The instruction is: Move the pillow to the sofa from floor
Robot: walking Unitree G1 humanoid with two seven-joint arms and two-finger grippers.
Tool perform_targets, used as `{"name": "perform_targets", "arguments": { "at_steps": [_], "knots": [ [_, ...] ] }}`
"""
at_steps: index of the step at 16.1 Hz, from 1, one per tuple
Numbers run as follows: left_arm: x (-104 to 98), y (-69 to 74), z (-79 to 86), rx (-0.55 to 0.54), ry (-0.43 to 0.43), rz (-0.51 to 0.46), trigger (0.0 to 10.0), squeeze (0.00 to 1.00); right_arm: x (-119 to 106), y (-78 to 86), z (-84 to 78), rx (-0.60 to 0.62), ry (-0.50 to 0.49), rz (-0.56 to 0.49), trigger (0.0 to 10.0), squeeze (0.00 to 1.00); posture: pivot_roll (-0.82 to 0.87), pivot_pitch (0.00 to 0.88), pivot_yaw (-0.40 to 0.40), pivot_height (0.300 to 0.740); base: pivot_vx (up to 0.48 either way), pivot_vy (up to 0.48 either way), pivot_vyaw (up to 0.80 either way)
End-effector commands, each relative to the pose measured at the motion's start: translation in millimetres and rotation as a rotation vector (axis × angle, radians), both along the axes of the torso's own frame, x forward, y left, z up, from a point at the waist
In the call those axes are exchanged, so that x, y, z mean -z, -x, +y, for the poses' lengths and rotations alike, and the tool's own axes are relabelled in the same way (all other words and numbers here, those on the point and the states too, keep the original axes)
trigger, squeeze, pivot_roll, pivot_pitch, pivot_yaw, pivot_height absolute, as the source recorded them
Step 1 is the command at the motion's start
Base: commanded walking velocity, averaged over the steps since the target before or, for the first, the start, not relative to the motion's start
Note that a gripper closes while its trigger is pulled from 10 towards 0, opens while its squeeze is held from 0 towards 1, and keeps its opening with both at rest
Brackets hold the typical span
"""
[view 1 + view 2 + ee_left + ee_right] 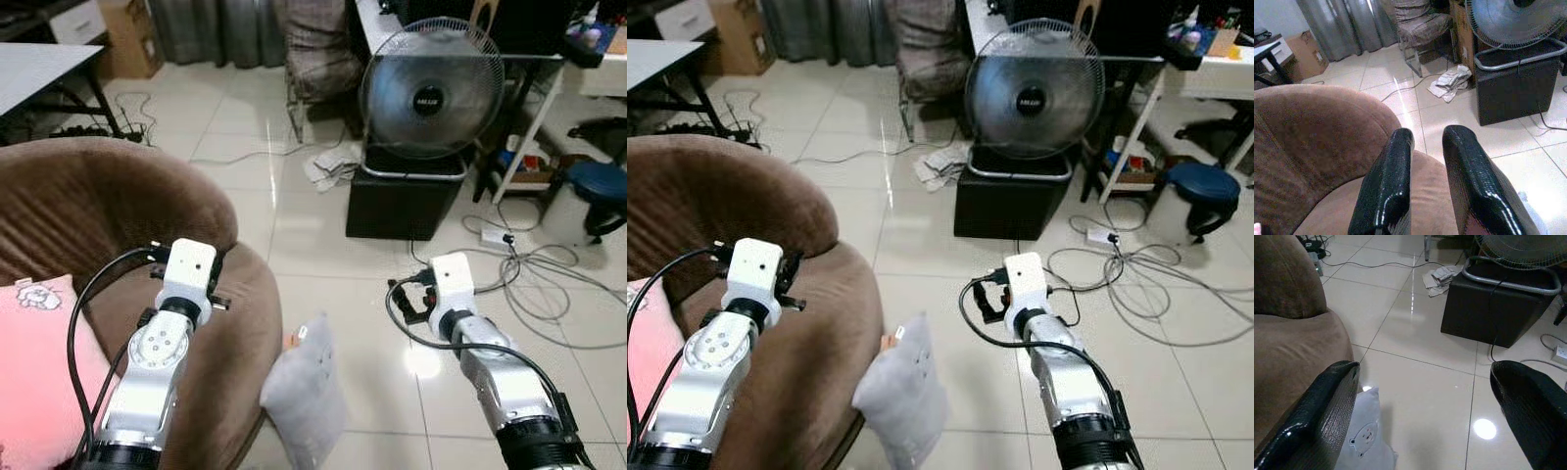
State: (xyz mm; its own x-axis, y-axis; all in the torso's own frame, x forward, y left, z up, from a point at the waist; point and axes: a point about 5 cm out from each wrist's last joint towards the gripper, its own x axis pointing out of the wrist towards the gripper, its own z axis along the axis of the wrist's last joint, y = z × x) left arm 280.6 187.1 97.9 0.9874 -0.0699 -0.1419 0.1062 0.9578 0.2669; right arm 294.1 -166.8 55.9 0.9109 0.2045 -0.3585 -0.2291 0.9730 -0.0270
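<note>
1. Pillow (306, 392), grey with a little bear on it, stands on the floor (343, 255), leaning on the brown sofa (88, 215).
2. Right claw (1425, 396) is wide apart, up above the floor right of the pillow, holding nothing. It should go down and pinch the top edge.
3. Left claw (1422, 181) is a little apart, over the sofa seat.
4. Watch the fan (431, 93) and wires farther off.

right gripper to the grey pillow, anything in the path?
Nothing visible. The grey pillow leans on the floor against the brown sofa, apart from the right gripper, whose jaws stand wide open above bare tile.
</note>
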Motion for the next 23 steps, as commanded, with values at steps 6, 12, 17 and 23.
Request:
{"name": "perform_targets", "arguments": {
  "at_steps": [6, 12, 17, 23],
  "knots": [
    [0.3, -5.8, -1.5, 0.017, -0.008, 0.007, 10.0, 0.0, -6.5, -2.7, -2.3, 0.048, -0.045, -0.02, 10.0, 0.0, 0.03, 0.0, 0.024, 0.74, 0.0, 0.0, 0.0],
    [0.4, -7.5, -1.0, 0.012, -0.017, 0.006, 10.0, 0.0, -6.5, -2.1, -1.6, 0.046, -0.041, -0.021, 10.0, 0.0, 0.02, 0.0, 0.027, 0.74, 0.0, 0.0, 0.0],
    [1.3, -7.8, -0.9, 0.006, -0.015, 0.011, 10.0, 0.0, -7.0, -2.0, -1.3, 0.042, -0.036, -0.022, 10.0, 0.0, 0.02, 0.0, 0.027, 0.74, 0.0, 0.0, 0.0],
    [1.7, -7.8, -1.8, 0.007, -0.017, 0.013, 10.0, 0.0, -7.3, -1.4, -1.7, 0.043, -0.036, -0.021, 10.0, 0.0, 0.02, 0.0, 0.024, 0.71, 0.0, 0.0, 0.0]
  ]
}}
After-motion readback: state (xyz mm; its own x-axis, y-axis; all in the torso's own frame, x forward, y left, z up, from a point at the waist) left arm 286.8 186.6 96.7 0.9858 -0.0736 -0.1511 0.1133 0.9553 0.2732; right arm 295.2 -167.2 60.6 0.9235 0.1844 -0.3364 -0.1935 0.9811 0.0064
